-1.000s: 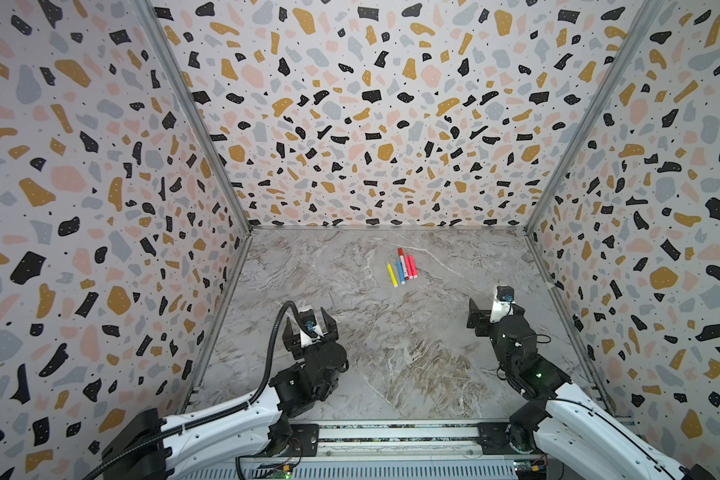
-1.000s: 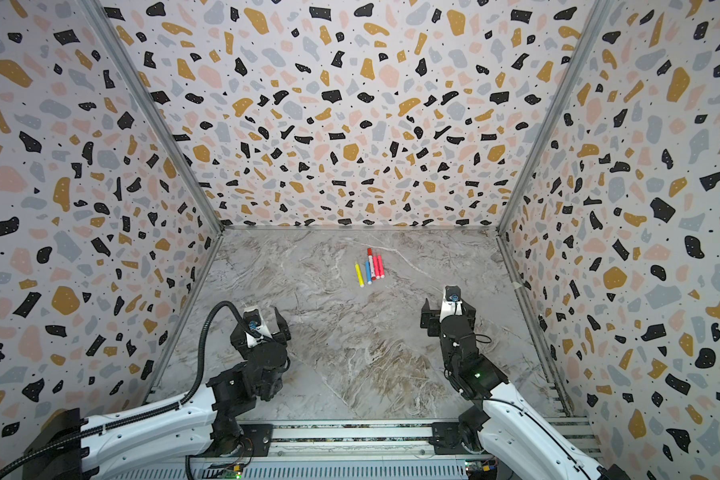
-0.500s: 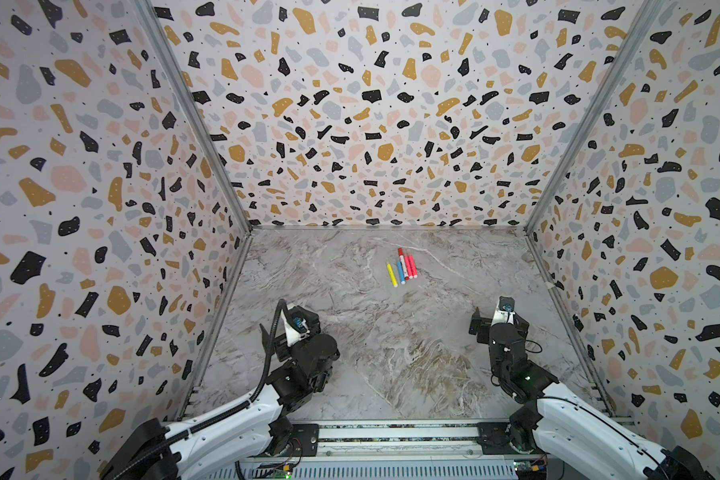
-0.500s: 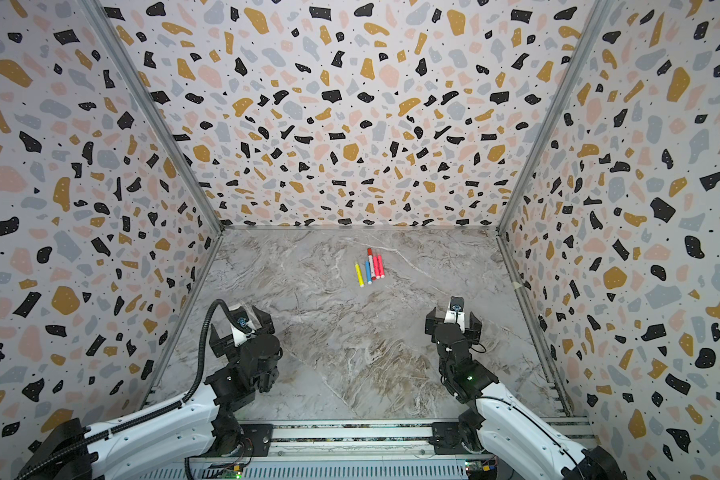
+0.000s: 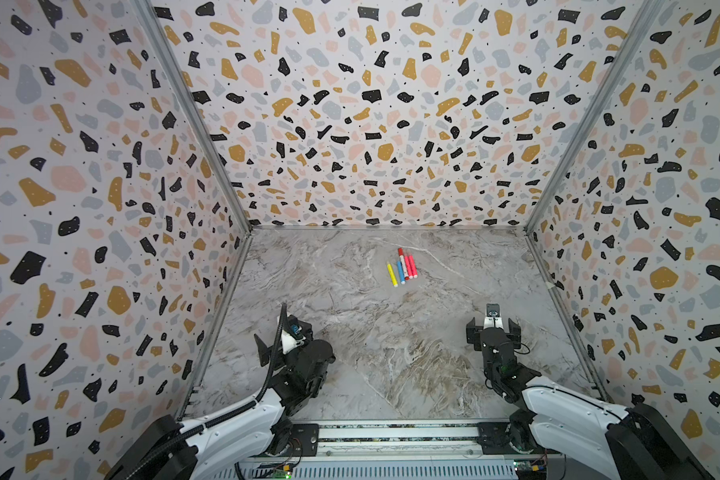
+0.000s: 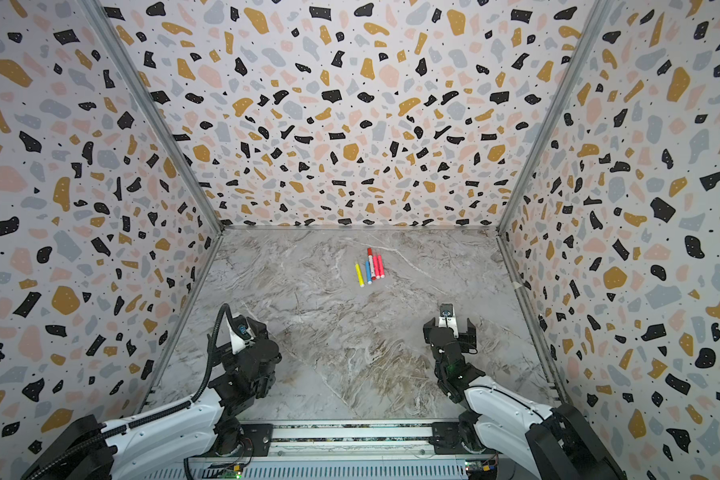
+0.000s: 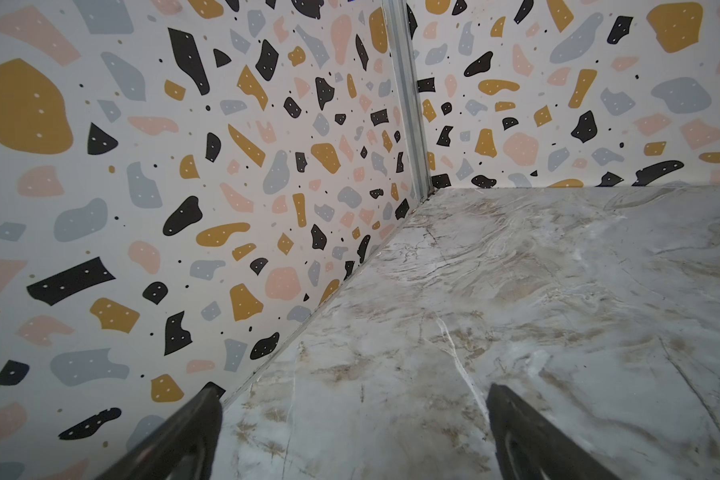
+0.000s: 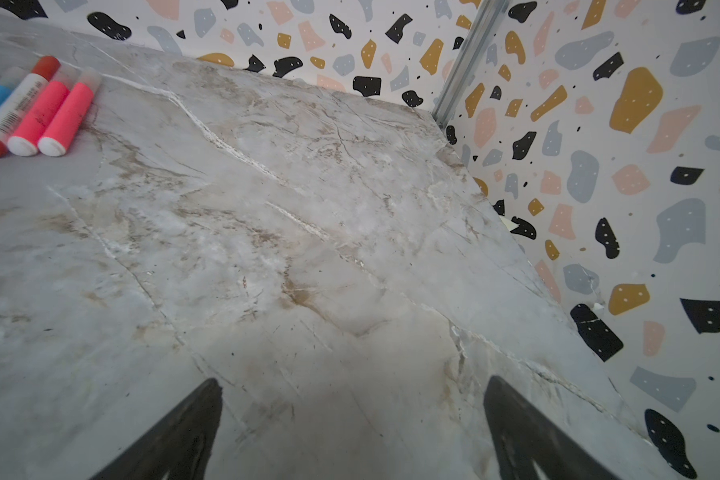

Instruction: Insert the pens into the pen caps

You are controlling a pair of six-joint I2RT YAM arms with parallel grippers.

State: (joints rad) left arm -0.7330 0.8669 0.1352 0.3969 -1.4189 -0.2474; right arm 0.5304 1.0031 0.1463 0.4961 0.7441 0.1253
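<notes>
Marble-patterned table (image 5: 350,324) carries the pens (image 5: 403,268) side by side in a tight row near the back wall. Left gripper (image 7: 354,390) and right gripper (image 8: 352,381) are both released wide and empty, near the front edge and well apart from the pens.

Light is bright, even and soft in both top views, and the pens (image 5: 402,268) cast almost no shadow on the marble tabletop (image 5: 350,332). The wide lens splays the walls (image 5: 371,124) outward around the pens. In the right wrist view the pens look slightly soft, and a dim shadow darkens the tabletop well apart from them.
</notes>
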